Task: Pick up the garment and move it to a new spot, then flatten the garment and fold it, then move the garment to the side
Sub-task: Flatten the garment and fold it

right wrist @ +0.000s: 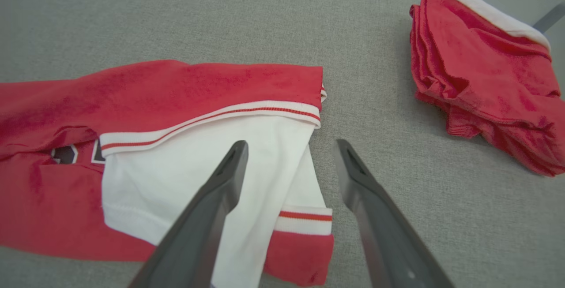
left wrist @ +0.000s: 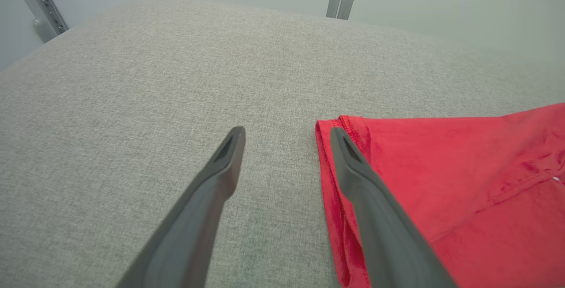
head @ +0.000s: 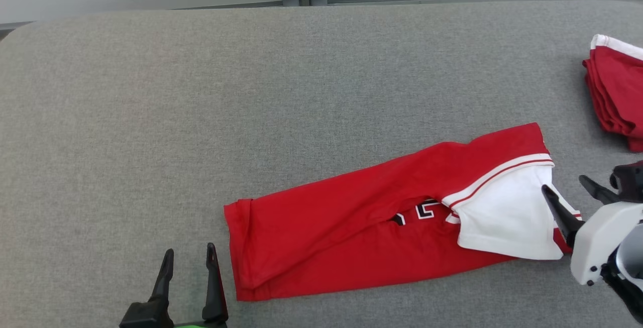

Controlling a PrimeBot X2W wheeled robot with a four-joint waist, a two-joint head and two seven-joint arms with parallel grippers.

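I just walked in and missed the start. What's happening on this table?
A two-armed robot is folding a red and white garment on the grey table. It lies folded into a long strip. The left gripper sits at its left end, the right gripper at its white-sleeved end, both open, holding nothing.

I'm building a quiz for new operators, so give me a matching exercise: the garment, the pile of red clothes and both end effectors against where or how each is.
Things:
1 garment
2 pile of red clothes
3 left end effector
4 right end effector

States:
A open, at the garment's white end
B folded into a long strip
C open, at the garment's red hem
D stacked at far right

Pairs: 1-B, 2-D, 3-C, 4-A
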